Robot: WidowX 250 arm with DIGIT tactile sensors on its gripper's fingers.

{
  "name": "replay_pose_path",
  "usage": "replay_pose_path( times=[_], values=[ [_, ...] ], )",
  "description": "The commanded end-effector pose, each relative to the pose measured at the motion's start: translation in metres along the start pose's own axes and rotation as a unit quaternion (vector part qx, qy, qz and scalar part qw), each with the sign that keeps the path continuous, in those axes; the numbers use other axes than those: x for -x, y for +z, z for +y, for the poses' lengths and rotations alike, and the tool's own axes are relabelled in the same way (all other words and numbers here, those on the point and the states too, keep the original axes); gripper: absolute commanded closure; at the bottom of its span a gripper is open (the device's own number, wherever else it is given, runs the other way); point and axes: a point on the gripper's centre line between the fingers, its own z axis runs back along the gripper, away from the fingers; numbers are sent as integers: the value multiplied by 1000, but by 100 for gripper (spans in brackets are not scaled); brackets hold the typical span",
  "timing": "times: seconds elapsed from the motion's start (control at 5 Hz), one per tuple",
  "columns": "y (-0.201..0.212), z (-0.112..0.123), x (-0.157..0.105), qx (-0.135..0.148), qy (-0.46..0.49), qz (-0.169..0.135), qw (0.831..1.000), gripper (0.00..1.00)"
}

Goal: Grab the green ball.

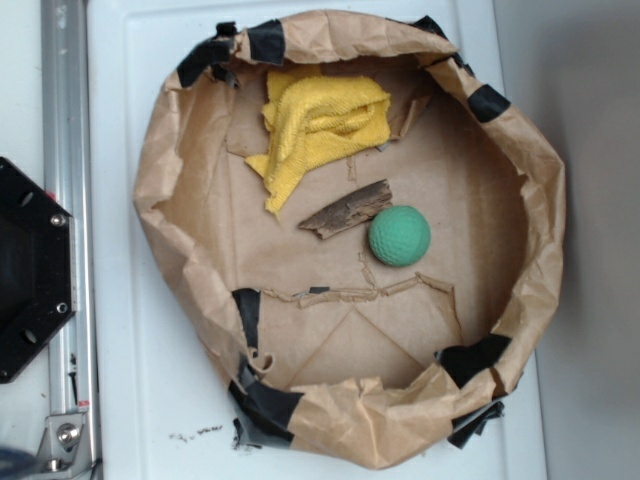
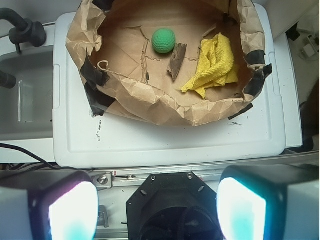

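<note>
Two fingers [image 2: 72,210] appear only in the wrist view, spread apart and holding nothing, well back from the paper basin [image 1: 545,230]. Inside it, the green ball [image 1: 399,236] sits just beside the bark piece [image 1: 345,210], with bare paper floor toward the crumpled rim; yellow cloth [image 1: 318,125] lies beyond the bark.

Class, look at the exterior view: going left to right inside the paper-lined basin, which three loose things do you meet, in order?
yellow cloth → brown bark piece → green ball
</note>
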Motion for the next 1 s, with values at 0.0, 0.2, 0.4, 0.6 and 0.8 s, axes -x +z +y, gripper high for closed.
replay_pose_path(
  times=[0.0, 0.2, 0.4, 0.6, 0.8],
  values=[
    [0, 0, 0, 0, 0, 0, 1000, 0],
    [-30, 15, -47, -41, -129, -43, 990, 0],
    [-62, 16, -97, -36, -250, -92, 963, 0],
    [-113, 20, -142, -23, -259, -116, 958, 0],
    [-157, 31, -153, -13, -270, -86, 959, 0]
  ],
)
